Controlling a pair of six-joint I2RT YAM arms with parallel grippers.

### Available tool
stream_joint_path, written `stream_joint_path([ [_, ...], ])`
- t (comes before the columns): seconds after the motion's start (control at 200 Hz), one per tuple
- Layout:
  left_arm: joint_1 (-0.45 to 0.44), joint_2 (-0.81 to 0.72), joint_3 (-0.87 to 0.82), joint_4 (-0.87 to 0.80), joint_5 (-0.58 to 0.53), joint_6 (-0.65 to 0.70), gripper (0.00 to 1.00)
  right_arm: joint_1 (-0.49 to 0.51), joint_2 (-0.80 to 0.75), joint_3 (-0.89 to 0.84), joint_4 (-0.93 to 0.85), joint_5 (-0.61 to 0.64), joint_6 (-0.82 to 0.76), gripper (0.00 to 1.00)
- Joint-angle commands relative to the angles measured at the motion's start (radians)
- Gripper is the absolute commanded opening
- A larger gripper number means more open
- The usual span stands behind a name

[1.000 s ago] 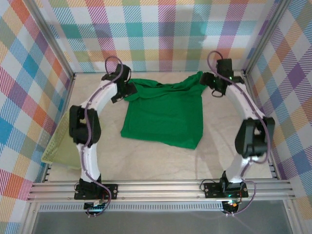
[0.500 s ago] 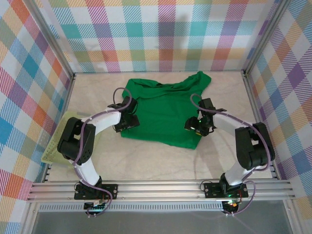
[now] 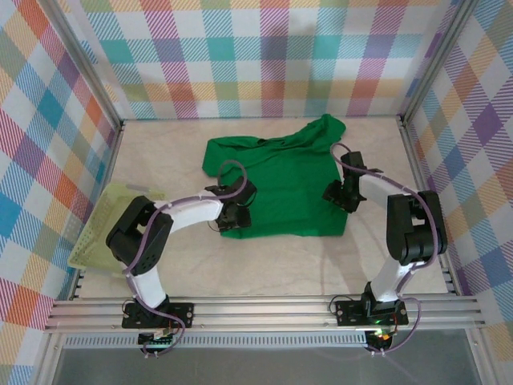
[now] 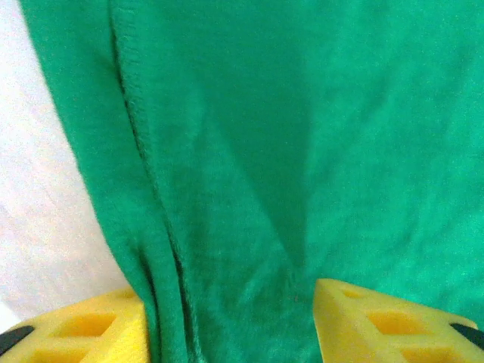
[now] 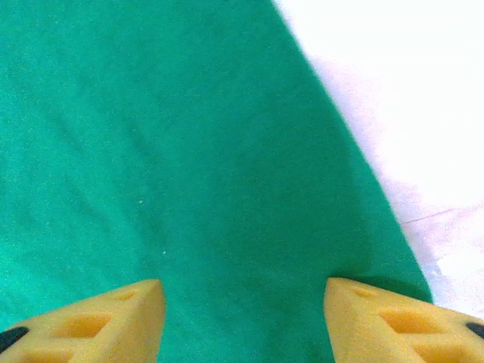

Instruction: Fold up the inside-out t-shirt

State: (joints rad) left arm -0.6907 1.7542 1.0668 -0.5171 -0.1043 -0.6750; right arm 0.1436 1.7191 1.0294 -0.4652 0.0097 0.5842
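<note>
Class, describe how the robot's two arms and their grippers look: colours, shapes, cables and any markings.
The left arm and right arm have curved white links joined by bulky black joints, and stand on black bases. A thin lilac cable loops along each. The left gripper and right gripper have bright yellow, wedge-shaped fingers with hollow cut-outs. No lettering can be made out.

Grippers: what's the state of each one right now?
Left gripper: open, fingers apart over a ridge in the t-shirt, nothing visibly clamped.
Right gripper: open, fingers apart at the t-shirt's edge, nothing visibly clamped.
</note>
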Motion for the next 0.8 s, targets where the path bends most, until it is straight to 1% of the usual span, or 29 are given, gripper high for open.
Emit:
stream_joint_path([
  [0.0,-0.012,-0.141,-0.052,-0.025,-0.04,-0.031,0.6,0.01,-0.101,-0.007,-0.05,0.051,-0.031,0.63],
  [0.09,-0.012,-0.223,-0.099,-0.025,-0.09,-0.018,0.7,0.01,-0.187,-0.057,-0.071,0.05,-0.039,0.65],
  [0.13,-0.012,-0.24,-0.12,-0.013,-0.081,0.0,0.74,0.011,-0.219,-0.086,-0.082,0.046,-0.04,0.66],
  [0.235,-0.012,-0.234,-0.152,-0.008,-0.052,0.03,0.79,0.011,-0.291,-0.156,-0.102,0.041,-0.04,0.69],
  [0.325,-0.011,-0.221,-0.197,0.046,-0.013,0.042,0.86,0.011,-0.321,-0.202,-0.106,0.052,-0.037,0.73],
  [0.37,-0.011,-0.2,-0.201,0.07,0.011,0.051,0.87,0.011,-0.32,-0.218,-0.105,0.06,-0.035,0.75],
  [0.445,-0.012,-0.153,-0.196,0.101,0.038,0.054,0.86,0.009,-0.294,-0.232,-0.09,0.057,-0.032,0.75],
  [0.55,-0.012,-0.098,-0.186,0.144,0.057,0.049,0.77,0.01,-0.235,-0.218,-0.064,0.02,-0.029,0.74],
  [0.595,-0.012,-0.08,-0.179,0.153,0.063,0.048,0.71,0.01,-0.212,-0.211,-0.056,0.01,-0.025,0.72],
  [0.63,-0.012,-0.072,-0.176,0.155,0.065,0.047,0.65,0.01,-0.196,-0.205,-0.052,-0.001,-0.026,0.69],
  [0.7,-0.012,-0.069,-0.173,0.159,0.066,0.044,0.53,0.011,-0.183,-0.2,-0.047,-0.022,-0.029,0.59],
  [0.795,-0.012,-0.088,-0.175,0.153,0.069,0.045,0.35,0.01,-0.199,-0.206,-0.051,-0.012,-0.034,0.38],
])
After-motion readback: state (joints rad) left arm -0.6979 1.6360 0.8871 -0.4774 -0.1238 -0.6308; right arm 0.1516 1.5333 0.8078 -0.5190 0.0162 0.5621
